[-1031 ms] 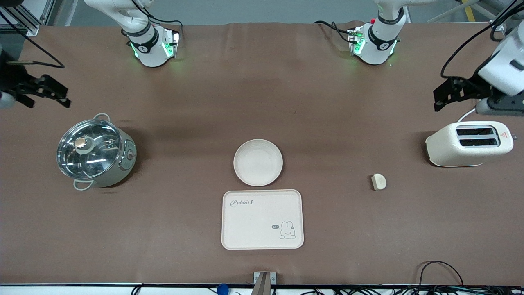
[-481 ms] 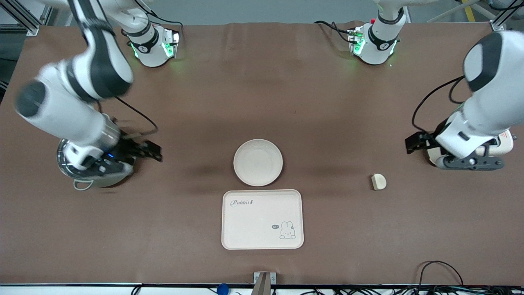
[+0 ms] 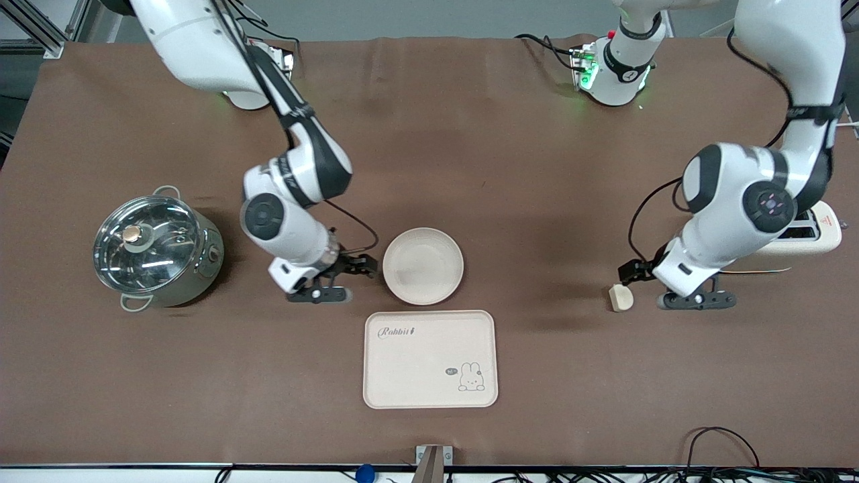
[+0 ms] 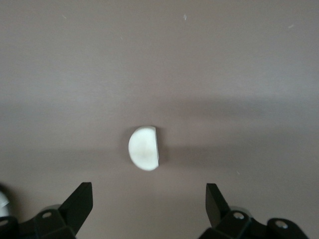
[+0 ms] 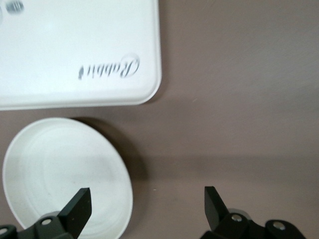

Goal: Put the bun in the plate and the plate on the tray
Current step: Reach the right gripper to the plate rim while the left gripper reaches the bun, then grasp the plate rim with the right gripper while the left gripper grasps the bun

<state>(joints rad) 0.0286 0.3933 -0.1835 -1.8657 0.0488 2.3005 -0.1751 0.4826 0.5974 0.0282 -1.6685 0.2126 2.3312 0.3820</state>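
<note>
The bun [image 3: 621, 297] lies on the brown table toward the left arm's end, flat side upright; in the left wrist view the bun [image 4: 144, 148] sits just ahead of the fingers. My left gripper [image 3: 629, 272] hangs open and empty right over it, and shows in its own view too [image 4: 148, 199]. The round plate [image 3: 423, 266] lies empty mid-table. The Rabbit tray [image 3: 430, 359] lies empty, nearer the camera than the plate. My right gripper [image 3: 361, 265] is open and empty, well above the table beside the plate's rim. In the right wrist view the gripper [image 5: 147, 204] straddles the plate's edge [image 5: 127, 189], with the tray [image 5: 75, 50] ahead.
A steel pot with a glass lid [image 3: 156, 248] stands toward the right arm's end. A cream toaster [image 3: 820, 233] stands toward the left arm's end, partly hidden by the left arm. Cables [image 3: 725, 443] lie at the table's front edge.
Both arms have swung in and down. The right gripper moved from over the pot to beside the plate. The left gripper moved from by the toaster to over the bun.
</note>
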